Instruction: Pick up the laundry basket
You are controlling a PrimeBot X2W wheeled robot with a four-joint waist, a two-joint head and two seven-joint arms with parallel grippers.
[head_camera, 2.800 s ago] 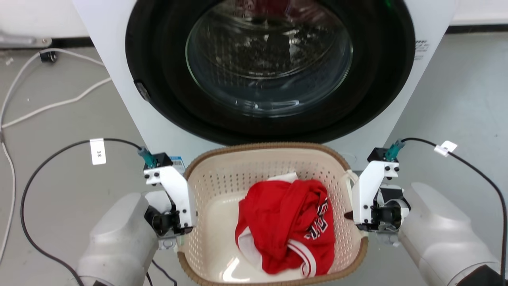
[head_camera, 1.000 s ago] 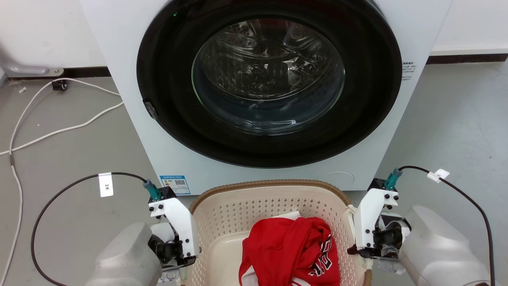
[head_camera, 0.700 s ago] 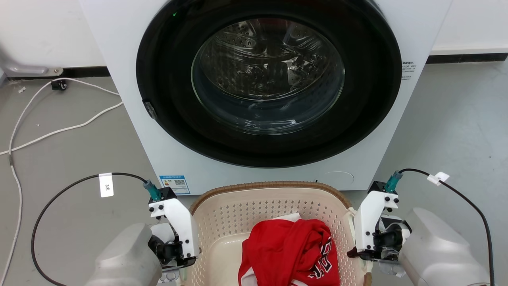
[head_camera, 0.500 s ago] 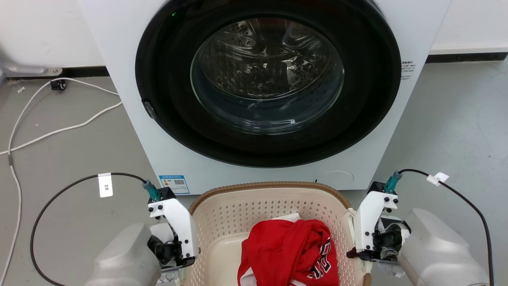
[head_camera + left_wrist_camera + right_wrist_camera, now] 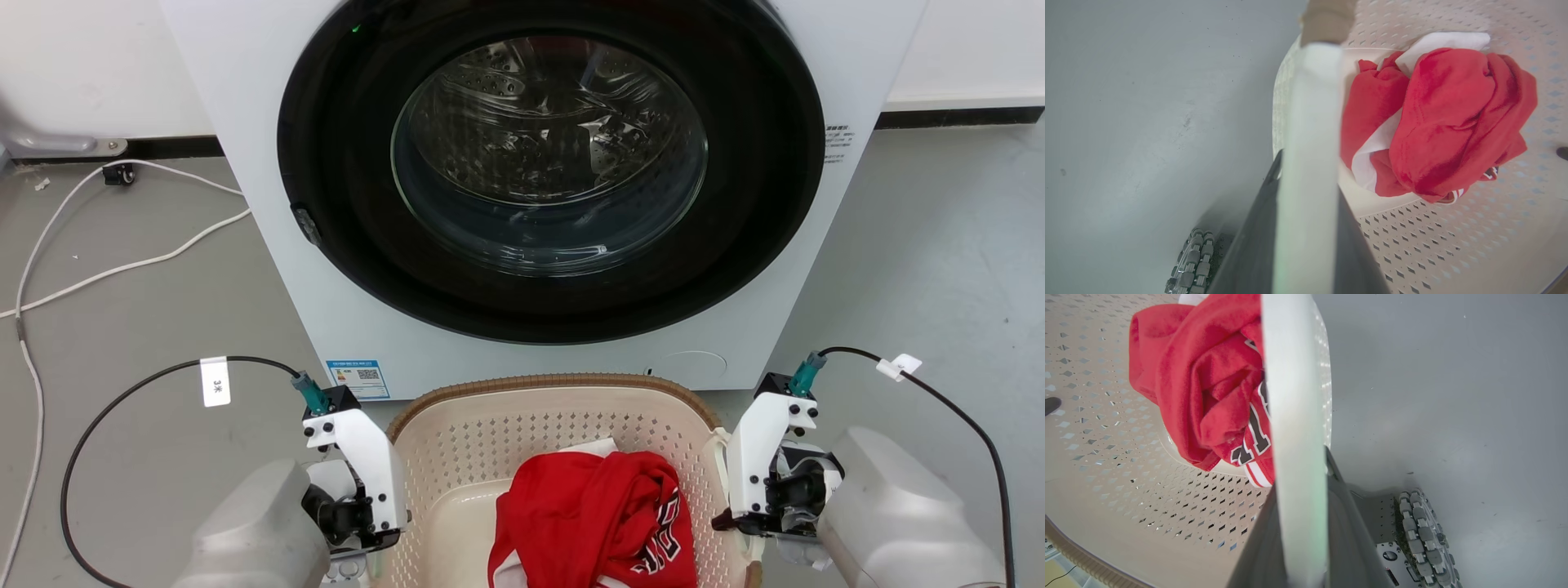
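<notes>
- The left gripper [image 5: 1308, 179] is at the near left, its two dark fingers clamped on the white loop handle [image 5: 1310, 122] of the laundry basket [image 5: 490, 437]
- The right gripper [image 5: 1300, 473] is at the near right, pinching the opposite handle [image 5: 1294, 396] between its fingers in the same way
- The cream, brown-rimmed basket lies between them at near centre, holding a crumpled red garment [image 5: 596, 523]
- Just beyond it stands a white washer [image 5: 326, 269] with a dark round glass door
- A white cable [image 5: 122, 266] trails across the grey floor [image 5: 939, 245] at the far left
</notes>
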